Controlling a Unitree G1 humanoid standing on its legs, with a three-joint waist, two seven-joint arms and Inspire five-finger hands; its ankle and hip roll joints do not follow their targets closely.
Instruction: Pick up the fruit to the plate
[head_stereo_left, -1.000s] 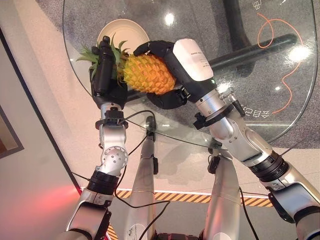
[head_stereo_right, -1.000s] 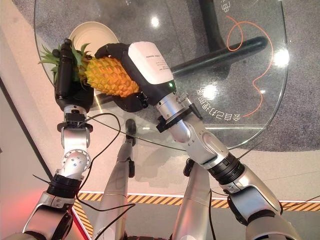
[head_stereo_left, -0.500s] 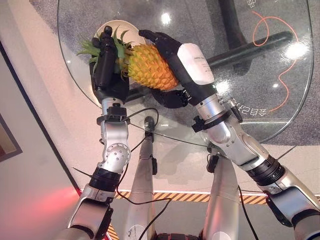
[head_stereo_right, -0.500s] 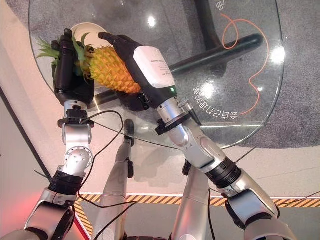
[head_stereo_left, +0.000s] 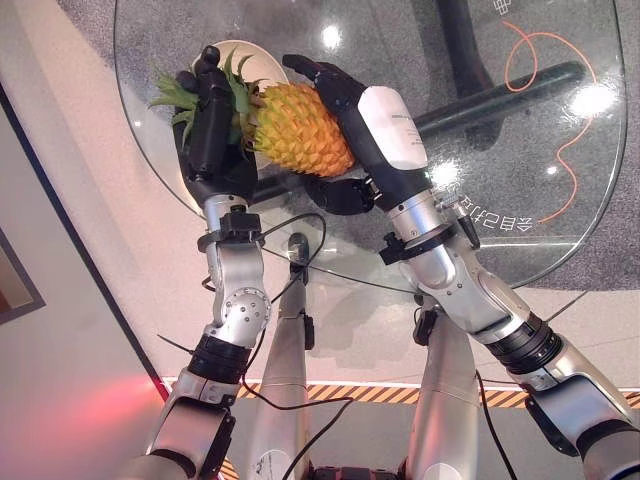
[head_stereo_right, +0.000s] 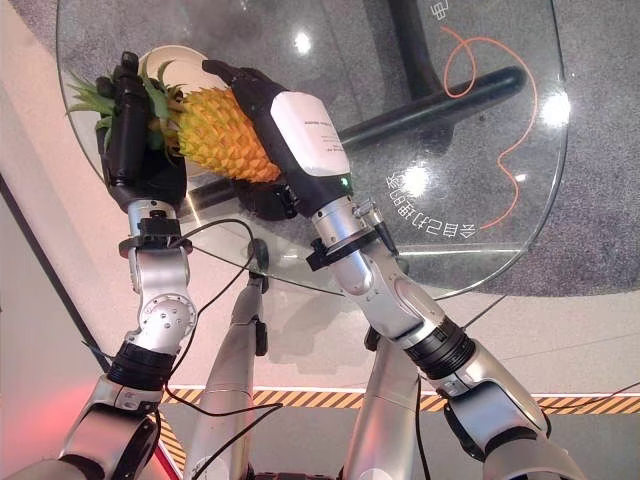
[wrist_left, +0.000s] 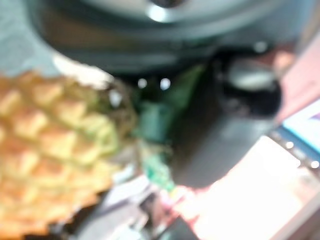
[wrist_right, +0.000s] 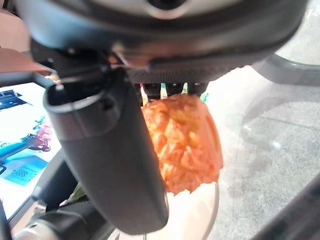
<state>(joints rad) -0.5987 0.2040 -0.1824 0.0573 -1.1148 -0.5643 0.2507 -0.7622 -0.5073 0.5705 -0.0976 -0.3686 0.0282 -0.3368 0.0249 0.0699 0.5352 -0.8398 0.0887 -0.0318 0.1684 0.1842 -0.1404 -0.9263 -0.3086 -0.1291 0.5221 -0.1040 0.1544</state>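
A yellow-orange pineapple (head_stereo_left: 295, 140) with a green crown hangs just above the glass table (head_stereo_left: 520, 170), held between both hands. My right hand (head_stereo_left: 385, 120) is opening around its body, fingers over the top and thumb beneath. My left hand (head_stereo_left: 210, 130) grips the leafy crown from the left, with leaves sticking out on both sides of it. The cream plate (head_stereo_left: 265, 58) lies at the table's far left; the crown and my left fingertips overlap its near edge. The pineapple body (wrist_right: 187, 145) also shows past my right thumb, over the plate's pale rim.
The round glass top ends close to my left hand at its left rim (head_stereo_left: 150, 165). Beneath the glass lie the black table base (head_stereo_left: 510, 92) and an orange cord (head_stereo_left: 560, 60) on grey carpet. A yellow-black striped line (head_stereo_left: 380, 395) marks the floor near me.
Both hands have carried the pineapple a little farther toward the plate, and the crown now overlaps its near edge. My right fingers have opened wider around the fruit.
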